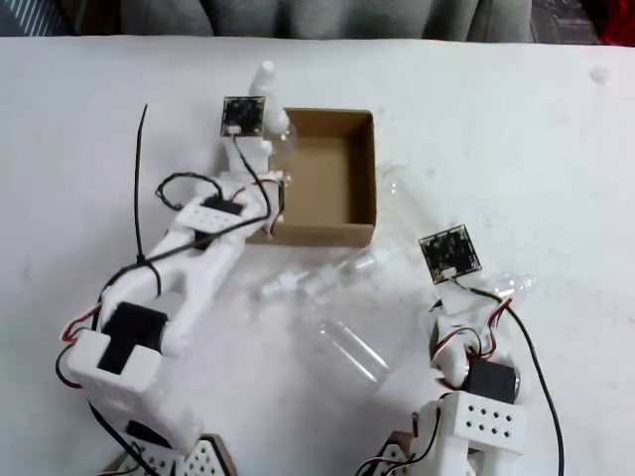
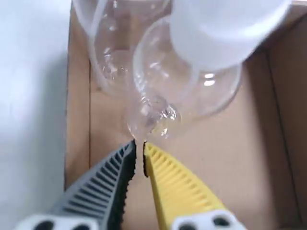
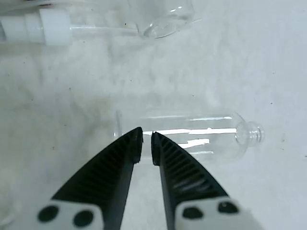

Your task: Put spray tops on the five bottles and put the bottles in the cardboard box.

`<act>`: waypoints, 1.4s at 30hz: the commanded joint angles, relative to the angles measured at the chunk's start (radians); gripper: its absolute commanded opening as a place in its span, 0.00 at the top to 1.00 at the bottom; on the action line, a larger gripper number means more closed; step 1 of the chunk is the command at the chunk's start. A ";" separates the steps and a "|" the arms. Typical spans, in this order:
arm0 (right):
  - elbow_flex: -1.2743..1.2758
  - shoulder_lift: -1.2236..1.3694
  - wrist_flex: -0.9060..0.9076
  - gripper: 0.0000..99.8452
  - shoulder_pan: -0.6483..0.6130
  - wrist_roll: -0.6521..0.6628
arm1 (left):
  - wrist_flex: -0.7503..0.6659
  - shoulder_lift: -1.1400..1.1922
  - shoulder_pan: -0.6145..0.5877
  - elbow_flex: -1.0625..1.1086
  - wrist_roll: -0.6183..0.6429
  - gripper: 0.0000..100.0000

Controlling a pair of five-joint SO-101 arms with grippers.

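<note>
Bottles (image 2: pixel 192 81), two clear ones, are sitting inside the cardboard box (image 2: pixel 225 163), directly beyond the left gripper (image 2: pixel 139 149). That gripper's grey and yellow fingers are resting almost together with nothing between them. Their tips are hanging over the box floor, just short of the nearer bottle. A white spray top (image 2: pixel 225 28) is sitting over that nearer bottle, and the second bottle is standing against the box wall behind it. From overhead, the left arm is stretching across the box's left edge.

The right gripper (image 3: pixel 146 146) is hovering well away from the box, on the side where the arms are mounted. Its black fingers are sitting closed to a thin slit and gripping nothing. Just under its tips an uncapped bottle (image 3: pixel 192 134) is lying on its side on the white table (image 3: pixel 259 67). Closer to the box, a second spray top (image 3: pixel 48 26) is lying on the table, its thin tube pointing toward another clear bottle (image 3: pixel 168 19). Whether those two are joined is impossible to tell.
</note>
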 commanded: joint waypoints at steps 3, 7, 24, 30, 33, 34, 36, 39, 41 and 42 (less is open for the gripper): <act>0.026 0.001 -0.004 0.98 0.008 0.015 | 0.086 -0.073 0.002 -0.025 0.005 0.98; 0.026 0.001 -0.005 0.98 0.008 0.015 | 0.160 -0.183 -0.001 0.015 0.003 0.98; 0.029 0.001 -0.018 0.98 0.010 0.014 | 0.566 -0.734 -0.001 0.241 0.002 0.98; 0.029 0.001 -0.018 0.98 0.010 0.008 | 0.605 -1.018 -0.085 0.491 0.002 0.97; 0.029 0.001 -0.016 0.98 0.010 0.008 | 0.632 -1.145 -0.245 0.588 -0.002 0.97; 0.029 0.001 -0.016 0.98 0.010 0.008 | 0.643 -1.184 -0.303 0.615 -0.021 0.97; 0.029 0.001 -0.015 0.98 0.008 0.011 | 0.646 -1.248 -0.404 0.669 -0.095 0.97; 0.026 0.001 -0.010 0.98 0.008 0.011 | 0.643 -1.333 -0.512 0.763 -0.180 0.97; 0.023 0.001 -0.010 0.98 0.008 0.009 | 0.640 -1.382 -0.545 0.822 -0.196 0.97; 0.021 0.001 -0.010 0.98 0.008 0.009 | 0.640 -1.406 -0.553 0.850 -0.196 0.97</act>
